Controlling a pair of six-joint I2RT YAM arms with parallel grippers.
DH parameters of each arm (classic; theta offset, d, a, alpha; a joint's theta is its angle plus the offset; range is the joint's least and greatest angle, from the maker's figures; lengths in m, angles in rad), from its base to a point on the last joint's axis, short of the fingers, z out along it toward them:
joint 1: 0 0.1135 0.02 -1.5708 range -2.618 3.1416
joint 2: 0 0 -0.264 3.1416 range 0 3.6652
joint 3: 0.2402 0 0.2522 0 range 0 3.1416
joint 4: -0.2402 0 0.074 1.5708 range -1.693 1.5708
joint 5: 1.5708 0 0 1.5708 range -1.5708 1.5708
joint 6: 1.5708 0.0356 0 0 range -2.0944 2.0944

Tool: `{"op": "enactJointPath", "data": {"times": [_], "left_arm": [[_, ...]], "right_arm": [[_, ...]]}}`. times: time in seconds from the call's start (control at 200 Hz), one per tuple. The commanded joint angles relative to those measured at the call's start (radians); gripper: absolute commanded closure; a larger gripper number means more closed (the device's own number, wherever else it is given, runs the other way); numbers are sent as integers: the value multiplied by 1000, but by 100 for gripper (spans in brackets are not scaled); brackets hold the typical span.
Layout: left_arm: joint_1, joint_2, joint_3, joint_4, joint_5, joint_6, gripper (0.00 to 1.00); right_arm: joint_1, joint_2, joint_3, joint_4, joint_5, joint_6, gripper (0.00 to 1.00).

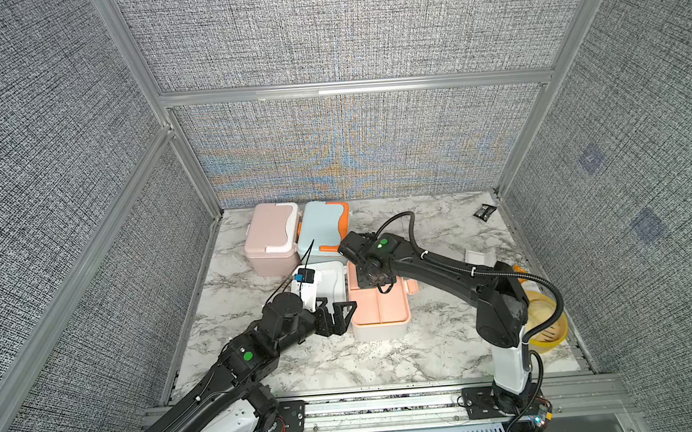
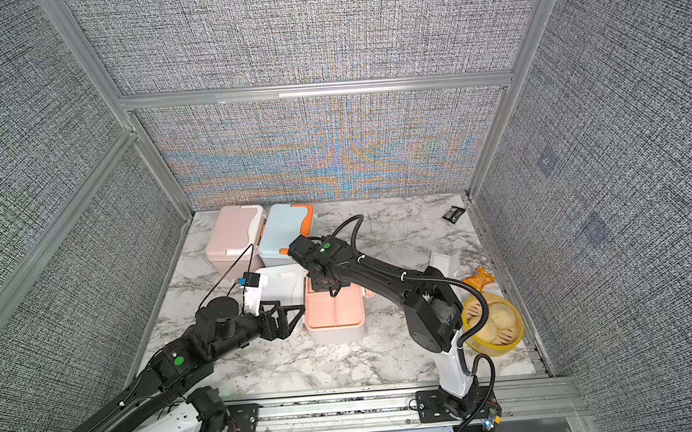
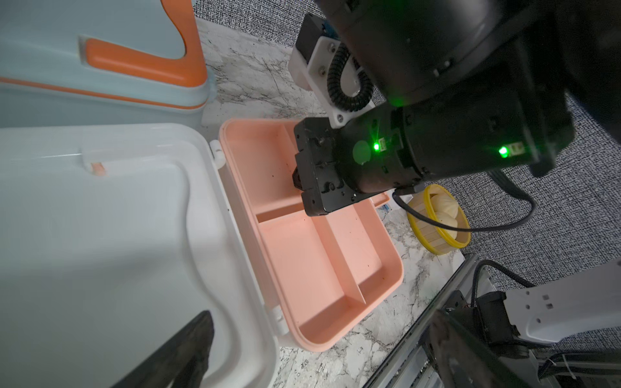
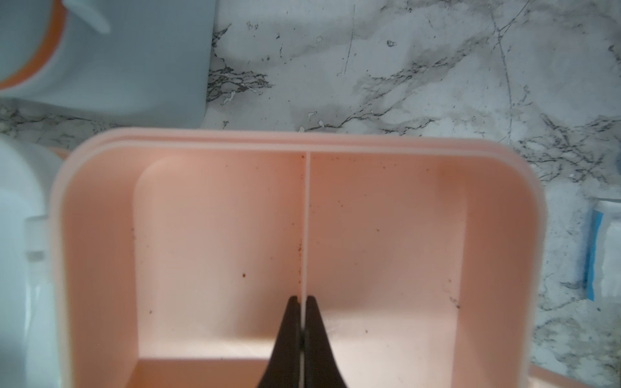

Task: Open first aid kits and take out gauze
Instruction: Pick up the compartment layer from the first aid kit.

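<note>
Now right tool (image 4: 302, 299) clamped on peach tray (image 4: 235, 141) divider (image 4: 307, 218), white kit (image 1: 379, 331) open; left tool (image 1: 337, 305) apart by lid (image 3: 100, 235). Next, likely: lift tray, seek gauze beneath.

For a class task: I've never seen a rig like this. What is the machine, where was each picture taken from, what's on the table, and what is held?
Two robot arms, each ending in two fingers. Two pictures look down from overhead; two come from wrist cameras. On the marble table: a shut pink kit, a shut blue kit, and a white kit open, showing its peach tray. The right gripper pinches the tray's divider; the left gripper is open, holding nothing.
</note>
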Motion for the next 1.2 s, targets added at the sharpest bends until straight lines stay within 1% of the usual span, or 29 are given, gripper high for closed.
{"op": "enactJointPath", "data": {"times": [0.0, 0.24, 0.54, 0.766, 0.991, 1.196], "left_arm": [[1, -4, 4, 7, 11, 9, 0], [1, -16, 0, 25, 27, 5, 0], [1, -19, 10, 27, 35, 5, 0], [1, -9, 25, 31, 45, 4, 0], [1, 6, 39, 32, 53, 4, 0], [1, 25, 53, 34, 59, 5, 0]], "right_arm": [[7, -21, 13, -42, -1, 12, 100], [16, -94, 20, -35, 36, -6, 100], [16, -149, 15, -38, 66, -16, 100], [-3, -187, -47, -5, 69, -14, 100], [-37, -220, -142, 38, 33, -7, 100], [-47, -252, -183, 62, 15, -12, 100]]}}
